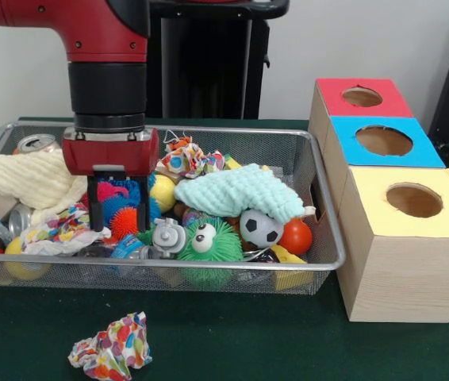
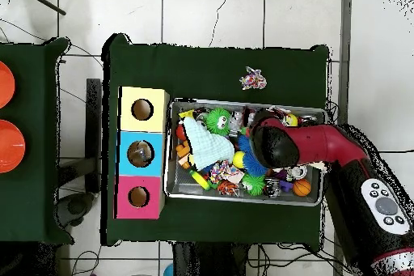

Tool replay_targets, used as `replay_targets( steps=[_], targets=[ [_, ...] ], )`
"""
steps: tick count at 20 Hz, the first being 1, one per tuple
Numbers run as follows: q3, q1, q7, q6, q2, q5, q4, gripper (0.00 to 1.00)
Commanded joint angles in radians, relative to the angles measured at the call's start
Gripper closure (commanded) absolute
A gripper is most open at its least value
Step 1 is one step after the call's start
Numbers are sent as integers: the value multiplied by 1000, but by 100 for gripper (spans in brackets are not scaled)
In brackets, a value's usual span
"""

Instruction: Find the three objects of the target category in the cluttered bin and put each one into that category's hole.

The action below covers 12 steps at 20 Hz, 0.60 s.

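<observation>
Over the left half of the wire bin [image 1: 324, 210], the gripper [image 1: 119, 213] is lowered into the clutter, its two dark fingers [image 1: 96, 205] spread apart with spiky blue and pink balls [image 1: 121, 196] seen between them; nothing is pinched. A mint cloth [image 1: 236, 190] is draped across the toys beside it. One crumpled patterned wrapper [image 1: 112, 348] is found outside the bin on the green table [image 1: 288, 349]. Red, blue and yellow holed boxes [image 1: 395, 198] are ranged beside the bin.
</observation>
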Motion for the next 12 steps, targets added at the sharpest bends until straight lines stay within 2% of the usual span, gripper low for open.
replay_targets(
  steps=[1,12],
  targets=[
    [16,9,-126,78,30,-29,27,0],
    [8,19,-124,74,30,-41,21,0]
  ],
)
